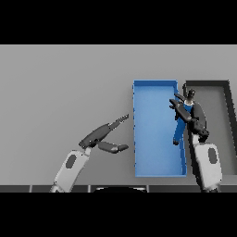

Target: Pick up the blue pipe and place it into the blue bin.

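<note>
Blue pipe (181,124) pinched in right hand (190,115) over blue bin (155,167); placing step; next: release. Left hand (102,136) spread, idle.

A grey table (65,83) is carrying a blue bin (155,162) and, beside it (under the right hand (192,115)), a dark bin (222,88).

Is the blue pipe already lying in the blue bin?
No. The right hand holds the blue pipe over the blue bin.
</note>
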